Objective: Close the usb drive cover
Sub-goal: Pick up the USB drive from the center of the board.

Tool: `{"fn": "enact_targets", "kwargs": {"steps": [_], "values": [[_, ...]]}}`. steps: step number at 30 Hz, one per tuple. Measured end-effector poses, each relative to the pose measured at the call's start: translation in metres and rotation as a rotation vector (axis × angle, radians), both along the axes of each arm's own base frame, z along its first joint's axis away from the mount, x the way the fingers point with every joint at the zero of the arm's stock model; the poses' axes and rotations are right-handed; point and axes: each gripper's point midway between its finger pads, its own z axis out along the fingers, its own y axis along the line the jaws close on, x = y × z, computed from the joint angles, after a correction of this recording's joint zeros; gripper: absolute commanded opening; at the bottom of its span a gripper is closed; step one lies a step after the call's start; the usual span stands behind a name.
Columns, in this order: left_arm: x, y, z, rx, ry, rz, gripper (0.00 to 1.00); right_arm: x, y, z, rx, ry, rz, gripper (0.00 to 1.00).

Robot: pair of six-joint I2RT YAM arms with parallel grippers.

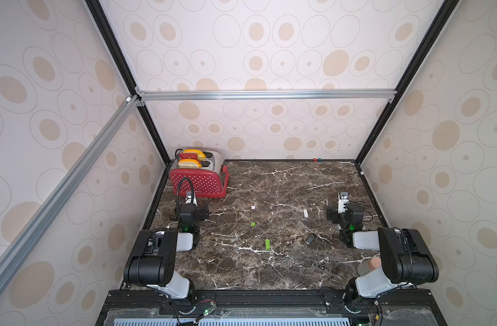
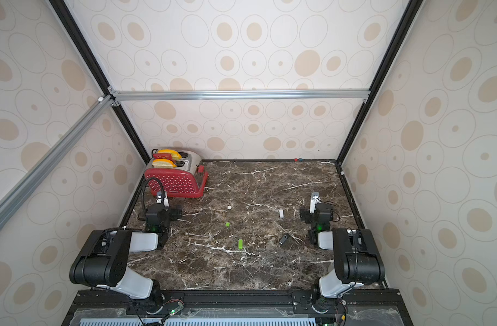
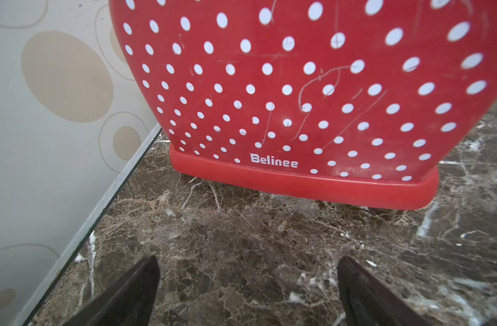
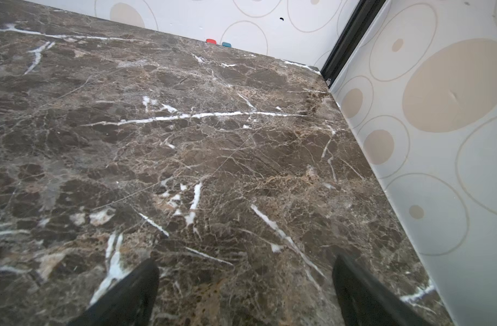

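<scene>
In both top views a green usb drive lies mid-table with a small green cover apart from it, further back. A white usb drive lies right of centre, and a small white cover sits apart to its left. A black usb drive lies near the right arm. My left gripper is open over bare marble, facing the toaster, far left of the drives. My right gripper is open over bare marble near the right wall. Neither wrist view shows a drive.
A red polka-dot toaster with bread in its slots stands at the back left, close in front of my left gripper. Small red and blue pieces sit at the back edge. Patterned walls enclose the marble table.
</scene>
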Motion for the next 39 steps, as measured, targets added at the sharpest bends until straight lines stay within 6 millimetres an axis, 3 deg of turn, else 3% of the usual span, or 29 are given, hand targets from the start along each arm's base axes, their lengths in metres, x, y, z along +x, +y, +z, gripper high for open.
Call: {"fn": "enact_targets", "kwargs": {"steps": [31, 34, 36, 39], "values": [[-0.001, -0.001, 0.002, 0.003, 0.035, -0.009, 0.99, 0.000, 0.000, 0.000, 0.000, -0.001, 0.001, 1.00], [0.009, -0.002, 0.032, 0.003, 0.033, 0.002, 0.99, -0.001, 0.000, 0.001, -0.002, 0.018, 0.000, 1.00], [0.014, -0.004, 0.072, -0.020, -0.041, 0.005, 0.99, 0.002, -0.001, 0.009, -0.006, 0.027, -0.010, 1.00], [0.009, -0.009, 0.133, -0.065, -0.181, 0.003, 0.99, 0.011, 0.000, 0.037, -0.014, -0.007, -0.011, 1.00]]}}
